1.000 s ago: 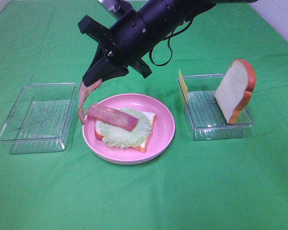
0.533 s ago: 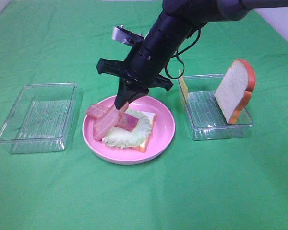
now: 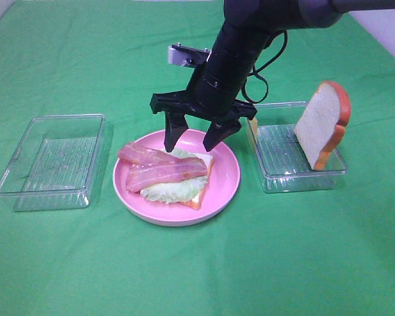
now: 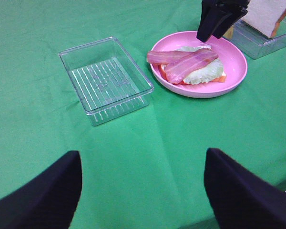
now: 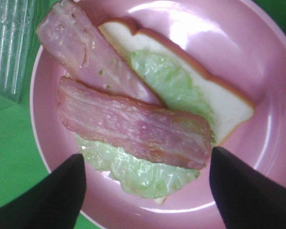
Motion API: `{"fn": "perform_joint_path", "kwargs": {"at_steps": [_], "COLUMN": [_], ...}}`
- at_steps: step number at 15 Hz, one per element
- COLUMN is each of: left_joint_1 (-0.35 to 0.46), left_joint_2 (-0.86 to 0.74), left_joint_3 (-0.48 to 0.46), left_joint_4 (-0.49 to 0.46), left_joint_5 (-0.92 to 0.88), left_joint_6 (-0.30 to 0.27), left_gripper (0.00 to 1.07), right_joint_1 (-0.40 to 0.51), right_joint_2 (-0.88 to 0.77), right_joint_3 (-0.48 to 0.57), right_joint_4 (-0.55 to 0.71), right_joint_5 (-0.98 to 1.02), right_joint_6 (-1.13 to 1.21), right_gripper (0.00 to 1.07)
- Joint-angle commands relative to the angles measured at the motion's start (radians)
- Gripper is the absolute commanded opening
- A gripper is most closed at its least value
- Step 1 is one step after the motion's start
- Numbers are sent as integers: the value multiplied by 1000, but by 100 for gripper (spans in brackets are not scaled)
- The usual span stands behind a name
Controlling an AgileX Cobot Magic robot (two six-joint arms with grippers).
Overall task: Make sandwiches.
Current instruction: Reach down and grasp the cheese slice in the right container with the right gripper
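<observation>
On the pink plate (image 3: pixel 224 184) lies the sandwich: a bread slice (image 3: pixel 201 164) with lettuce (image 3: pixel 168 191) and two bacon strips (image 3: pixel 164 172) on top. It also shows in the left wrist view (image 4: pixel 188 67) and the right wrist view (image 5: pixel 133 126). My right gripper (image 3: pixel 193 138) hangs open and empty just above the plate's far side. A second bread slice (image 3: pixel 322 124) leans upright in the right clear tray (image 3: pixel 303 174), and a yellow cheese square (image 3: pixel 251 122) stands at that tray's left wall. My left gripper (image 4: pixel 143 191) is open and empty over bare cloth.
An empty clear tray (image 3: pixel 52 161) sits left of the plate; it also shows in the left wrist view (image 4: pixel 105 78). Green cloth covers the whole table. A white wall edge (image 3: pixel 388 26) shows at the far right.
My right gripper carried a second bacon strip over the plate, laid it across the lettuce beside the first strip, opened and rose a little.
</observation>
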Motion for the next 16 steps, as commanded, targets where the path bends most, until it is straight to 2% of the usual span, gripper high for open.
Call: {"fn": "perform_joint_path", "kwargs": {"at_steps": [1,4,7,11,14,16], "left_joint_1": [2,2,2,2,2,2], "left_joint_2": [-8,-8,-8,-8,-8,-8], "left_joint_3": [5,5,5,5,5,5], "left_joint_4": [-6,-6,-6,-6,-6,-6], "left_joint_5": [-11,-11,-11,-11,-11,-11], "left_joint_6": [2,2,2,2,2,2], "left_gripper": [69,69,69,69,69,69], "right_joint_1": [-1,-22,-91,-153,-154,-154], "right_joint_2": [-53,-55,-55,-1,55,76], "right_joint_3": [-41,-155,-226,-227,-228,-228], "right_joint_4": [-88,-174,-187,-212,-267,-323], "right_joint_5": [84,232,263,196,116,100], "right_joint_6": [6,9,9,10,20,49], "right_gripper": [72,70,70,63,57,57]}}
